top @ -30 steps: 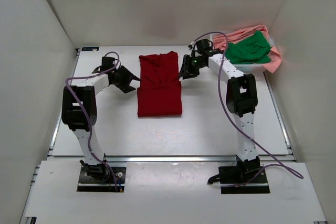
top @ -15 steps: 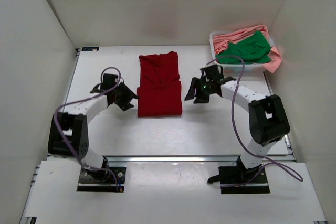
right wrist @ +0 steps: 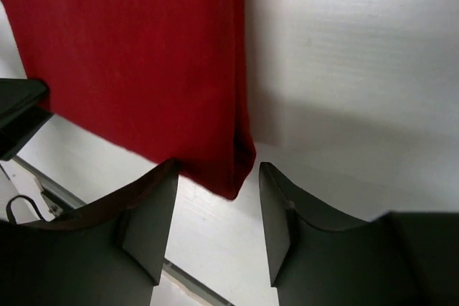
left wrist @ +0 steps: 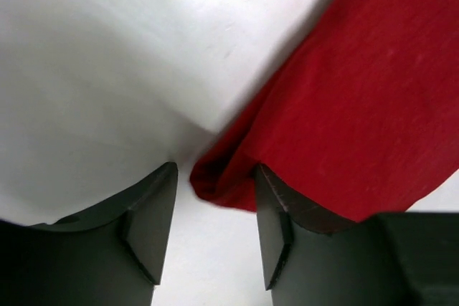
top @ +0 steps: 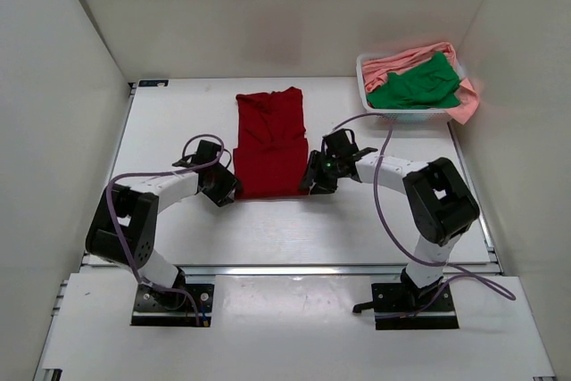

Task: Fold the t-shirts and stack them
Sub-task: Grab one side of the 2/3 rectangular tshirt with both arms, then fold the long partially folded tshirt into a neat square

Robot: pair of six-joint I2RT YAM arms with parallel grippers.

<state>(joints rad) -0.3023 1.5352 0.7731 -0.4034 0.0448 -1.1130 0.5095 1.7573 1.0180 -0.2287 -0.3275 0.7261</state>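
Observation:
The dark red t-shirt [top: 271,142] lies flat on the table, folded into a long strip. My left gripper [top: 228,192] is open at its near left corner, which shows between the jaws in the left wrist view [left wrist: 215,188]. My right gripper [top: 311,183] is open at its near right corner, which shows between the jaws in the right wrist view [right wrist: 233,170]. Neither grips the cloth. The bright green t-shirt [top: 415,85] and the light salmon pink t-shirt [top: 401,61] lie bunched in the basket.
The white slatted basket [top: 394,112] stands at the back right corner, with pink cloth hanging over its right side. White walls close in the table on three sides. The table's near edge rail [top: 294,267] runs under the arms.
Both grippers have come down and toward the near edge along the shirt's sides, from its middle to its two near corners. The red shirt has not moved.

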